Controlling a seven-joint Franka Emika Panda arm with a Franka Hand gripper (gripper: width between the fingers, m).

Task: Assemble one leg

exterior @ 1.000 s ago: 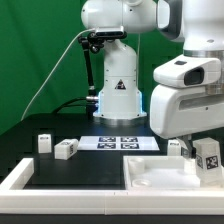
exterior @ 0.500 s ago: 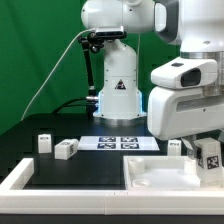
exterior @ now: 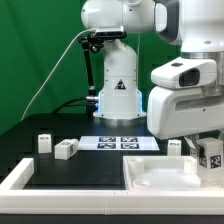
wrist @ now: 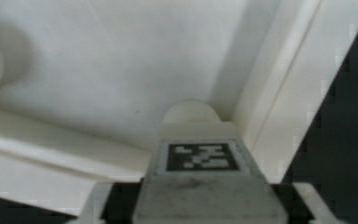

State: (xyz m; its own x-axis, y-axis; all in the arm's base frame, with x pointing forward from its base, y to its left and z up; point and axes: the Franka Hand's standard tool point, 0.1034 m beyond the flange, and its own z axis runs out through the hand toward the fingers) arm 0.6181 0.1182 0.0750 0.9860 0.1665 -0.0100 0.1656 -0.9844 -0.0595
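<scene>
My gripper [exterior: 208, 150] is at the exterior view's right, shut on a small white leg [exterior: 209, 154] with a black-and-white tag, standing in a corner of the large flat white panel [exterior: 160, 172]. In the wrist view the leg [wrist: 201, 150] stands between my fingers [wrist: 108, 200], its rounded tip near a corner of the panel [wrist: 123, 70]. Three more legs lie on the black table: two [exterior: 43, 143] [exterior: 66, 149] at the exterior view's left and one [exterior: 176, 146] partly hidden behind the panel's rim.
The marker board [exterior: 118, 142] lies flat in front of the robot base [exterior: 117, 95]. A white raised frame [exterior: 20, 178] borders the table at the front and left. A cable hangs at the exterior view's left.
The gripper has closed on the leg. Nothing else has moved.
</scene>
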